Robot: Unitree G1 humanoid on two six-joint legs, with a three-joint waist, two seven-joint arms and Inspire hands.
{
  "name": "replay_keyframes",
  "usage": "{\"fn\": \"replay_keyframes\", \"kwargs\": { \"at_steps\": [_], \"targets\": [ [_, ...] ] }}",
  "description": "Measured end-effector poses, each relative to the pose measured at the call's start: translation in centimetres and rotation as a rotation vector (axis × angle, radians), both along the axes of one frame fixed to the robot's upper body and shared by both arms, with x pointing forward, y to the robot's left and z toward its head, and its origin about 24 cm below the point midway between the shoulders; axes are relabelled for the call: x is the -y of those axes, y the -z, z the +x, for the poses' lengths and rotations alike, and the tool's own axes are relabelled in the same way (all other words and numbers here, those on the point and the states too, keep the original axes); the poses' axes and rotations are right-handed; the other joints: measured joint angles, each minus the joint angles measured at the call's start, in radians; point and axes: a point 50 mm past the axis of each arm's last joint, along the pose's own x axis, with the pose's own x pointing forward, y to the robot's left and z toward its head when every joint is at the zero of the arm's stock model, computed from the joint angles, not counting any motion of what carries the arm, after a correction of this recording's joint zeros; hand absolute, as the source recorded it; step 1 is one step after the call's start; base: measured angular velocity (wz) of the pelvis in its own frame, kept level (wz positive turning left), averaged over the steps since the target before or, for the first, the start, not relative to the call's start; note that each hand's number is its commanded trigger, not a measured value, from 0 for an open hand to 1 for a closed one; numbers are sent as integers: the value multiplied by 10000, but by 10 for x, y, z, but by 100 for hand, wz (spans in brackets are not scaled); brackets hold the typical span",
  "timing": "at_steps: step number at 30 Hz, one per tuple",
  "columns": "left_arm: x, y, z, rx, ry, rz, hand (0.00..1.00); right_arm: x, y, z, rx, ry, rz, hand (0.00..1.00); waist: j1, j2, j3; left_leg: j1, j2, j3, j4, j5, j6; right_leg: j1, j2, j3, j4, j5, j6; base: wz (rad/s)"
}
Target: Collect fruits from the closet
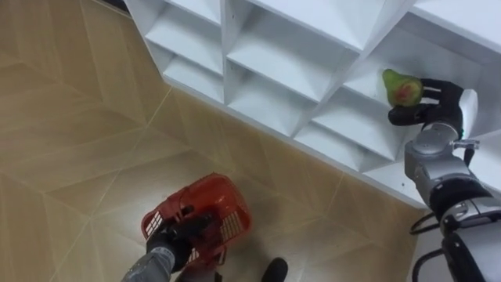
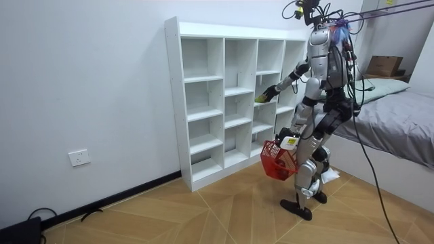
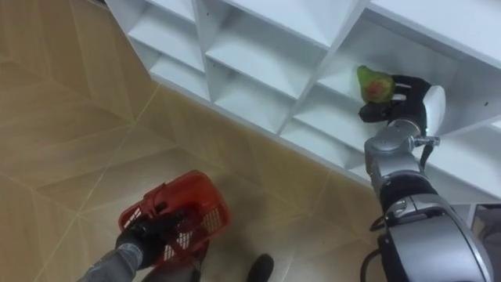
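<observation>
You have the right hand (image 1: 438, 102) curled round a green-and-red fruit (image 1: 401, 88) at the front of a compartment of the white shelf (image 1: 274, 55), while the left hand (image 1: 176, 235) hangs low by the leg, fingers closed on the handle of the red basket (image 1: 218, 202) above the floor (image 1: 63, 117).

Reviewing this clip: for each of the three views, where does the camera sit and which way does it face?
Left eye view: on the head, looking down at the shelf unit and floor; right hand gripping a green fruit, left hand holding the red basket.
Right eye view: beside it, same scene and hands.
Room view: standing in the room, facing the shelves; whole robot shows.
All three share the shelf unit, green fruit and red basket.
</observation>
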Motion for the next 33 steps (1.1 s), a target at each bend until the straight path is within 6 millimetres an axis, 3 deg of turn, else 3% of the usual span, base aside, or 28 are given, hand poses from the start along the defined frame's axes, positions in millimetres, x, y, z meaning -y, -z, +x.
{"fn": "replay_keyframes", "kwargs": {
  "at_steps": [21,27,33],
  "targets": [
    [-2,1,-5,79,-120,-168,100,5,-4,1,2,-68,-290,100,-7,9,-11,-68,20,-6,47,2,0,-46,7,-30,10,2,-3,0],
    [2,-5,3,506,-146,-437,100,1,-9,4,247,-399,-196,100,-26,42,-34,-29,35,30,108,1,0,-4,18,13,39,3,-5,0],
    [3,-8,8,667,-420,-745,100,-9,-18,12,726,-1176,-35,100,-556,57,-43,331,29,42,159,0,1,413,21,46,18,3,-5,1]
  ]
}}
